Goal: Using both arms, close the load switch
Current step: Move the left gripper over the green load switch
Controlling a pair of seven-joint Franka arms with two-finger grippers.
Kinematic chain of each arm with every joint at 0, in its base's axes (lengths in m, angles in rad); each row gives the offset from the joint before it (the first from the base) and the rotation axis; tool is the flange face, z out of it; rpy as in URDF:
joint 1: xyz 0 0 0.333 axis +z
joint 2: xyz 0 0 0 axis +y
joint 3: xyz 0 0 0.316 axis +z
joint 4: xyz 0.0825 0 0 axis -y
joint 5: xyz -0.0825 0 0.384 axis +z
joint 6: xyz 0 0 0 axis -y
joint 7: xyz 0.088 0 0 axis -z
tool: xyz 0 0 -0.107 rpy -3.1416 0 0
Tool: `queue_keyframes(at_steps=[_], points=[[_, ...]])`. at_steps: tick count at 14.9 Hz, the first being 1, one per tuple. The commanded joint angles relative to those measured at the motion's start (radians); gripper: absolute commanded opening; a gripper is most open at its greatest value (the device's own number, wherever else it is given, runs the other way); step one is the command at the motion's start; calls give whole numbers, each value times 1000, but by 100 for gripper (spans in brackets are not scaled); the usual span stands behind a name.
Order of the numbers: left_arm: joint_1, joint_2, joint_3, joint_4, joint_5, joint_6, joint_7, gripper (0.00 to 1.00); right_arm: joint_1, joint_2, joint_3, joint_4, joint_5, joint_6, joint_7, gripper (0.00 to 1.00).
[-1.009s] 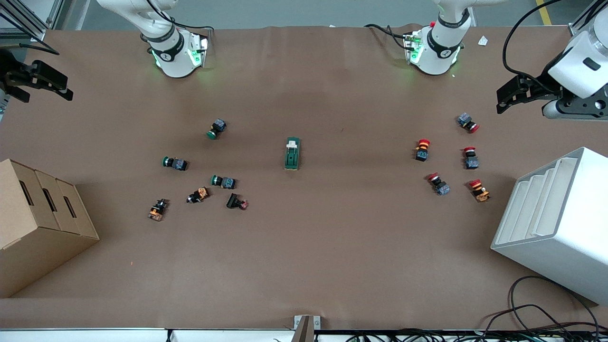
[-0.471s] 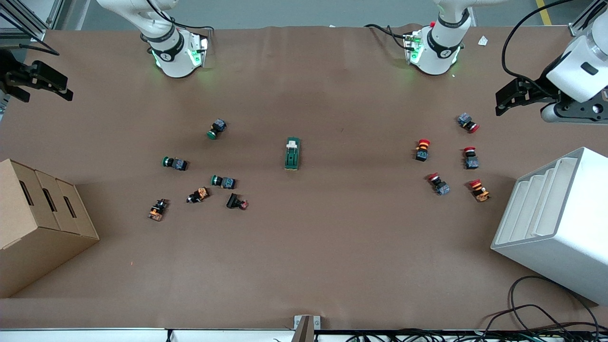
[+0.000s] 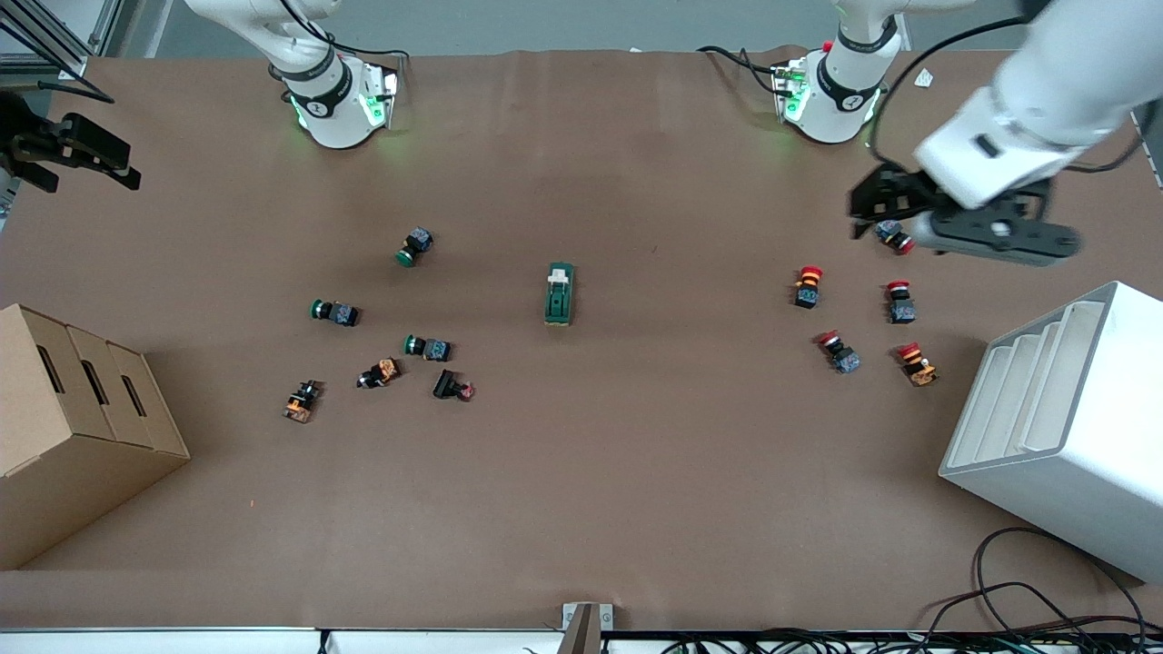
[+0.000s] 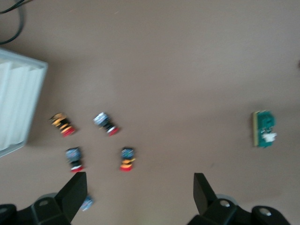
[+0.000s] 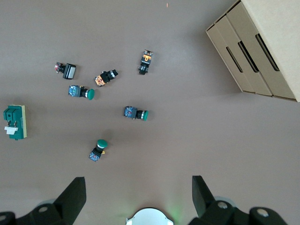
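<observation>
Both grippers spread and empty, reach just starting.
The left gripper (image 3: 874,207) hung over red buttons (image 3: 896,236); the right gripper (image 3: 68,156) waited at the table's edge. The switch (image 3: 560,293) lay mid-table, untouched; arms should probably flank it squarely.

Right wrist cam looking down on a brown surface (image 5: 187,140). Right gripper (image 5: 138,192) up in the air w/ jaws spread wide, holding nothing. Below lie the load switch (image 5: 14,122), several green-capped push buttons (image 5: 136,113), and a cardboard box (image 5: 262,47).
</observation>
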Motion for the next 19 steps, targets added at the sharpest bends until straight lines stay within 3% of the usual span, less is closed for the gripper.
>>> queue_keyframes(at_steps=[1,6,12,15,19], points=[[-70,26,-32,-33,-1,117,-145,100,-1,-18,-1,-4,1,-1,17,100],[-254,38,-33,-205,47,437,-409,100,-9,7,-1,-4,-7,11,14,100],[-554,188,-37,-210,436,449,-1182,100,-13,80,-1,1,5,35,6,100],[-666,282,-37,-205,579,449,-1434,100,-13,160,-1,18,-2,44,-3,100],[-800,413,-37,-216,781,451,-1774,100,3,197,1,10,2,87,34,100]])
